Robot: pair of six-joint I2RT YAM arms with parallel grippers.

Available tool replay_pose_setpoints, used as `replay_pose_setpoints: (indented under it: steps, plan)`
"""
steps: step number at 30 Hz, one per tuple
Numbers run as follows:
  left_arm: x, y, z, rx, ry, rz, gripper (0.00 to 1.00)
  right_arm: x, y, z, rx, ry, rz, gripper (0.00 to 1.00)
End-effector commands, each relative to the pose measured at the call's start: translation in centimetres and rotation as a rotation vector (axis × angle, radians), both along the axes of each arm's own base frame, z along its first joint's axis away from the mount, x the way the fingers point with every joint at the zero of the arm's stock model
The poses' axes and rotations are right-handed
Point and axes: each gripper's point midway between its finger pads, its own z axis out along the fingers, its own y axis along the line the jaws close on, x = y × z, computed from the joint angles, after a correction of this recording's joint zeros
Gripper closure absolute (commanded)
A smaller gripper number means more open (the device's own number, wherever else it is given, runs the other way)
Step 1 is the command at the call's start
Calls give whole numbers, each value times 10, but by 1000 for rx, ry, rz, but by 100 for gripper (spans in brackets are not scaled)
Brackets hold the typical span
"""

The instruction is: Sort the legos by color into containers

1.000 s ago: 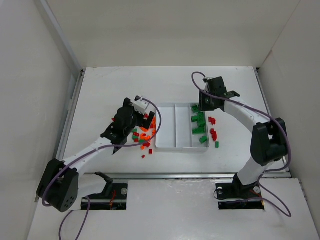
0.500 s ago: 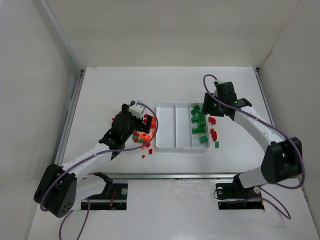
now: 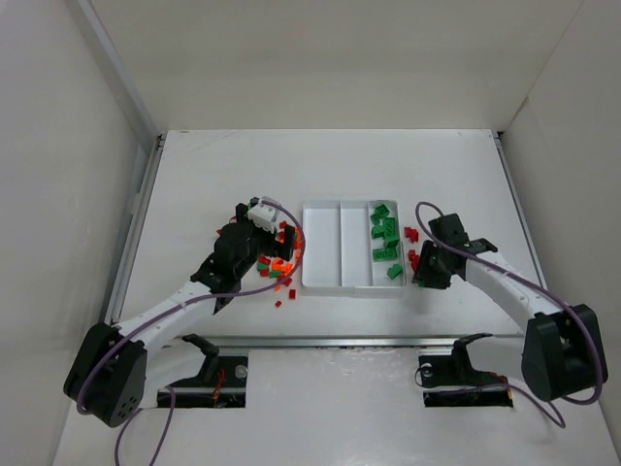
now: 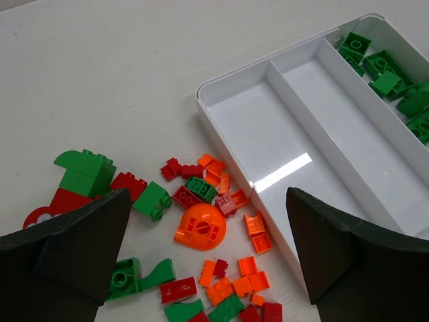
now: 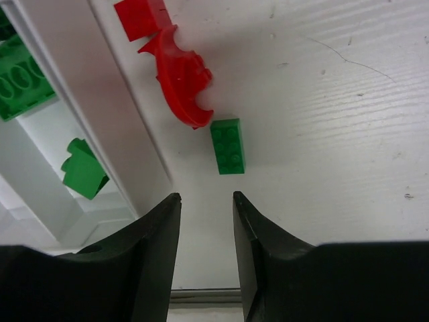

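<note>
- R arm has swung back toward you since a sec ago. It was over the tray's far R corner, and now the R gripper (image 3: pixel 423 276) sits low by the near R end of the tray (image 3: pixel 322 243), just outside its wall.
- R gripper's fingers (image 5: pixel 151 255) stand a narrow gap apart with bare table (image 5: pixel 322 100) showing between them. You've got nothing held there, and no brick is touched.
- Just ahead of that gap, one green brick (image 5: pixel 228 145) lies flat on the table. A red curved piece (image 5: pixel 179 74) sits right beside its far end, w/ a red brick (image 5: pixel 137 17) just past that. All three are outside the tray, near its R wall.
- L arm has barely shifted. L gripper (image 4: pixel 208 194) hangs over the loose pile (image 3: pixel 277 257) of red, green and orange legos just L of the tray.
- L gripper's fingers (image 4: pixel 67 248) are spread as wide as they go, holding nothing.
- Between them in the L wrist view you see an orange round piece (image 4: pixel 199 228) among small orange, red and green bricks, close to the tray's L wall.
- Sorted so far: green legos (image 3: pixel 386 238) lie in the tray's R compartment.
</note>
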Motion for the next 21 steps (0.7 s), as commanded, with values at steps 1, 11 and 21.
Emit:
replay_pose_setpoints:
  steps: [1,11,21]
  plan:
    - [1,-3,22,-65,-70,-6,0,10,-6,-4,-23,-20,-65,58]
    - [0,1,24,-67,-80,14,0,22,-19,-14,-105,-4,-115,53]
    - [1,3,24,-57,-85,21,0,32,-18,-23,-128,19,-91,69]
